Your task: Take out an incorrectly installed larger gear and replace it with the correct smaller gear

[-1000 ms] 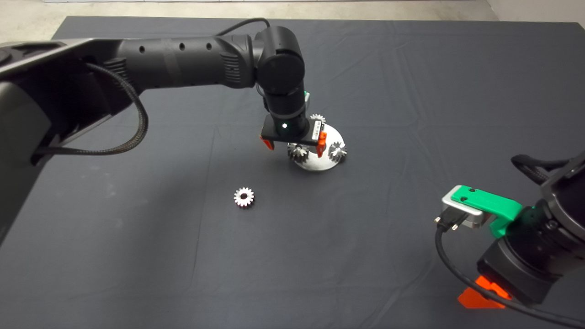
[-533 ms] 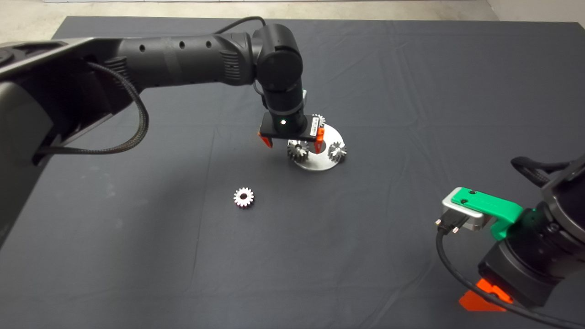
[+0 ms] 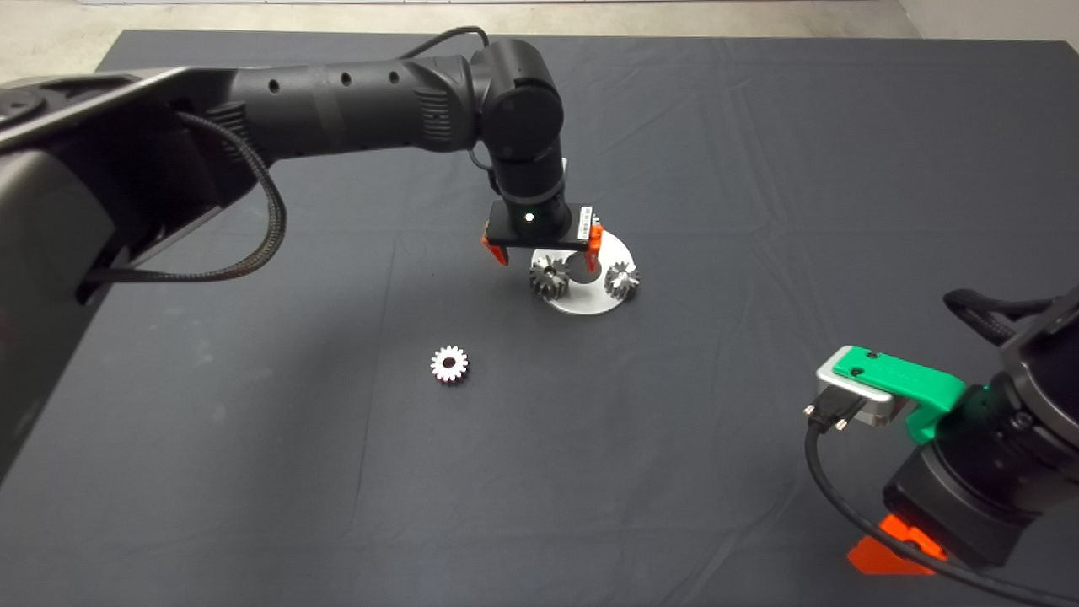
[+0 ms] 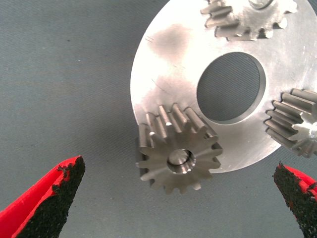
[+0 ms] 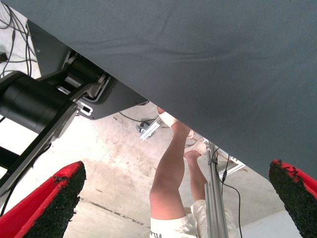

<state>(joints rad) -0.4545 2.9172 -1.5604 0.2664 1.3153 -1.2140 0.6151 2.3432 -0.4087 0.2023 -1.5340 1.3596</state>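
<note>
Waiting at the near right edge of the mat (image 3: 759, 169), well apart from the round plate (image 3: 611, 253), my right gripper (image 3: 893, 552) sits idle with its fingers spread wide, its wrist camera catching the mat's edge and a person's legs (image 5: 173, 168) on the floor beyond; nearer than the plate and off to its left, the smaller gear (image 3: 449, 364) lies flat and alone on the mat, bright face up, untouched; farther on, my left gripper (image 3: 544, 251) hovers over the plate's left side, fingers (image 4: 47, 198) parted wide and holding nothing, with the larger gear (image 4: 177, 154) between them but below, not yet touched; that gear stands on the plate's near-left rim, seated on a pin whose end shows in its bore, overhanging the rim a little; two other gears (image 4: 247, 17) stand round the plate's central hole (image 4: 230, 87), apart from the larger one. I judge the larger gear to be solid steel, heavy for its bulk, rigid and slick on its flat face, so I would close my pads on opposite tooth crowns across its width, where the teeth give bite, and lift straight up along the pin; any tilt could bind it, or drag the plate with it.
</note>
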